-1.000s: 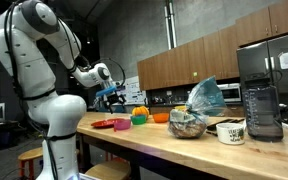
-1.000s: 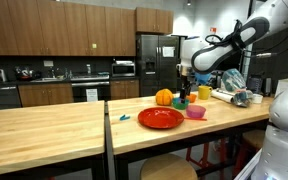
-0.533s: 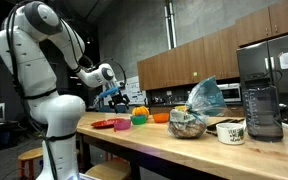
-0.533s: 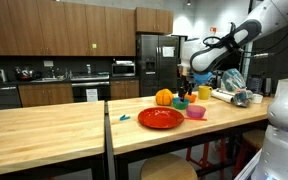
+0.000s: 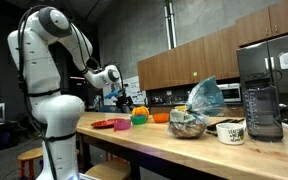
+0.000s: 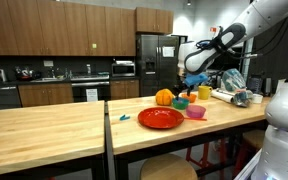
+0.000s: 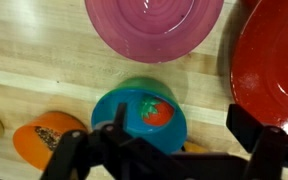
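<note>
Hand (image 7: 169,150) hangs released over blue bowl (image 7: 114,108), fingers (image 7: 259,140) hiding its lower rim.

The wooden counter (image 6: 54,125) holds red plate (image 6: 160,118), pink bowl (image 6: 195,112), blue bowl (image 7: 119,108)

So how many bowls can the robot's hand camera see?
2 for sure: a pink bowl at the top and a blue bowl in the middle, holding a red fruit. The orange thing lower left might be another.

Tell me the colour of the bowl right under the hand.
The bowl is blue, holding a red fruit; the wrist view shows it best.
</note>
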### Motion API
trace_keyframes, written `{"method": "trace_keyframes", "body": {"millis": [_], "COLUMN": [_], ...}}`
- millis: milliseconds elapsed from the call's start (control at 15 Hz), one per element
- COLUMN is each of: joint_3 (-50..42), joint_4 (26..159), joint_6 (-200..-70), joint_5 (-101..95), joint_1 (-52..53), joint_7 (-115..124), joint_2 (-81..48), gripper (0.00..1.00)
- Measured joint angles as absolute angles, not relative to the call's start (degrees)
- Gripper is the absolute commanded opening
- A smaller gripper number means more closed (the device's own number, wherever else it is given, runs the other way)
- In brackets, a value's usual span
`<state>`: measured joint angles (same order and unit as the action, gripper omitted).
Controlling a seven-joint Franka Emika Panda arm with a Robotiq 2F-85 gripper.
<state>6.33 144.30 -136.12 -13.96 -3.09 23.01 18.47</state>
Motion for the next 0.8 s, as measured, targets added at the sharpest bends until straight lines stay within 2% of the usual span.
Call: {"method": "trace_keyframes", "body": {"millis": [800], "joint_3": [5.92], "joint_4": [139.59], "joint_6": [-137.63], "joint_5": [-14.22], "joint_1": [-5.24], "joint_7": [43.84], "joint_2": [11.47], "gripper": [1.00]}}
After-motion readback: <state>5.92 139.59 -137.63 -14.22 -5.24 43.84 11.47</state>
